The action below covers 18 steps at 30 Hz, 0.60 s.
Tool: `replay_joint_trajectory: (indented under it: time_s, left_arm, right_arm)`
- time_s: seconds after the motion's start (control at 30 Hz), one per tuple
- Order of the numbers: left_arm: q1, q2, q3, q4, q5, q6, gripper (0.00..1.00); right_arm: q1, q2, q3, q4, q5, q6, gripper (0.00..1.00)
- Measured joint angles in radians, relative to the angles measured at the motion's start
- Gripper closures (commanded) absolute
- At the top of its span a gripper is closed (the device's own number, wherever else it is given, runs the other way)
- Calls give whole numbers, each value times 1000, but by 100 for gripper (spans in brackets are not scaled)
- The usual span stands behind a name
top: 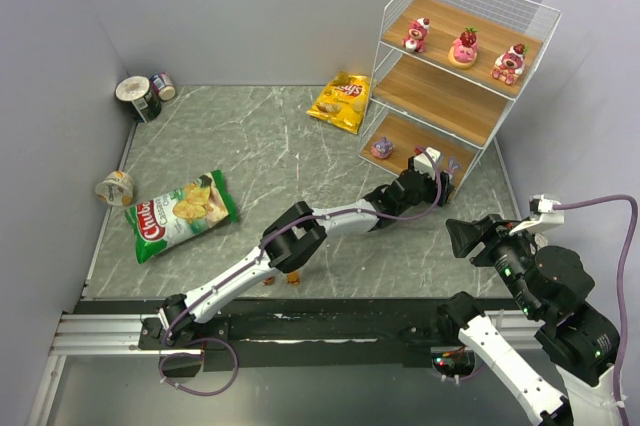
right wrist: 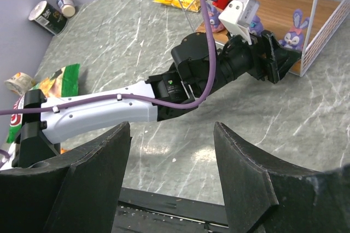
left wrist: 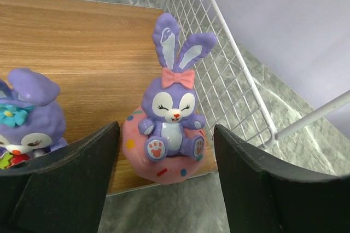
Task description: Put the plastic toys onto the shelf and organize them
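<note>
Currently finds the purple bunny figurine (left wrist: 169, 129) upright on its pink ring base at the front right corner of the shelf's (top: 440, 96) bottom board, just beside the wire side panel, ears up, face toward the left wrist camera. Notes a second purple figurine (left wrist: 24, 112) on the same board to its left, near but apart. Records three strawberry figurines (top: 465, 46) in a row on the top board.

Finds the left gripper (left wrist: 165, 134) straddling the bunny, one finger on either side, jaws well open with a visible gap to the toy on both sides; grips nothing. Places the bunny dead ahead of that pincer and between its fingers, long axis vertical, square across the closing line. Judges this toy as set down, and the coming move as a straight pull-back along the approach line, clear of ears and wire.

Finds the right gripper (right wrist: 170, 129) wide open and empty, hovering over the marble table (top: 250, 146), well apart from the shelf; rates the left arm far nearer. Spots small orange pieces (top: 292, 277) on the table beneath the left arm's elbow, too small to identify, apparently not yet shelved.
</note>
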State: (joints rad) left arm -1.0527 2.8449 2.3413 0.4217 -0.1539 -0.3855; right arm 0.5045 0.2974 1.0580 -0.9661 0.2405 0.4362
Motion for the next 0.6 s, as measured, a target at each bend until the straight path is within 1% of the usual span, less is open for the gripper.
replay_joint_trajectory:
  time_s: [0.13,0.27,0.4,0.6]
  left_arm:
    - [0,0,-7,5,0,0,24]
    - [-1,-2,-39,47,-1,4,20]
    - [-6,-34,-113,102,-8,8,16]
    - [-24,-109,-231,115,-42,23,14]
  right_arm:
    - [0,0,0,0,3,0,30]
    - [0,0,-5,0,3,0,30]
    - [0,0,-6,0,3,0,30]
    - [0,-1,-16,-1,3,1,30]
